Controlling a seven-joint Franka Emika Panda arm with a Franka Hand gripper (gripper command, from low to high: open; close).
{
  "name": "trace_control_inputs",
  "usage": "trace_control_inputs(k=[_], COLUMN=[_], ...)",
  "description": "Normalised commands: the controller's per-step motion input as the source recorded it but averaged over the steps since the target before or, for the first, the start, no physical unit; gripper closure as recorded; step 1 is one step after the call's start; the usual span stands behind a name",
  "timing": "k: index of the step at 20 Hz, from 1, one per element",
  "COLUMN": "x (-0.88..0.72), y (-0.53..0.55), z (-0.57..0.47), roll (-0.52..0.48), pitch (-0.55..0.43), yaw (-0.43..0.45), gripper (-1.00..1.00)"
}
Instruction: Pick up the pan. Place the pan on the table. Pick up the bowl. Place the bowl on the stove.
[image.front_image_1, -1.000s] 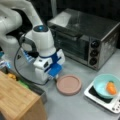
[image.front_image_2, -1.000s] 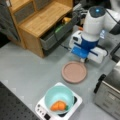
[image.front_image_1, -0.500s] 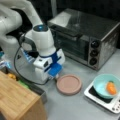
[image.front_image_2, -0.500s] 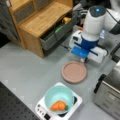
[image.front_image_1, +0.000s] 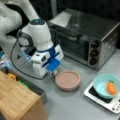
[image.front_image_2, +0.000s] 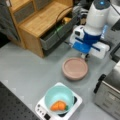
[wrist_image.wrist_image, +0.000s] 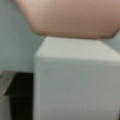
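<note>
The dusty-pink pan (image.front_image_1: 68, 80) is held in my gripper just above the grey table (image.front_image_1: 75, 107), seen in both front views (image.front_image_2: 75, 68). My gripper (image.front_image_1: 53, 73) is low at the pan's rim, on a front view's left side (image.front_image_2: 84, 56). In the wrist view my white gripper finger fills the frame directly under the pink pan body (wrist_image.wrist_image: 70, 17). The teal bowl (image.front_image_1: 101, 86) sits on the white stove (image.front_image_1: 98, 99) with an orange object inside it. Both also show in a front view: bowl (image.front_image_2: 56, 94), stove (image.front_image_2: 41, 109).
A large steel toaster oven (image.front_image_1: 85, 37) stands behind the pan and shows at a front view's right edge (image.front_image_2: 110, 95). A light wooden box (image.front_image_1: 17, 100) with a dark drawer (image.front_image_2: 57, 35) stands beside the arm.
</note>
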Motion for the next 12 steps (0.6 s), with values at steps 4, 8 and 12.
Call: trace_control_inputs(k=[4,8,12], x=[0.20,0.25,0.32], y=[-0.09,-0.06,-0.03], z=[0.39,0.45,0.50], roll=[0.152,0.159,0.158], pitch=[0.194,0.223,0.239], yaw=[-0.012,-0.031,-0.025], gripper=[1.00,1.00,1.00])
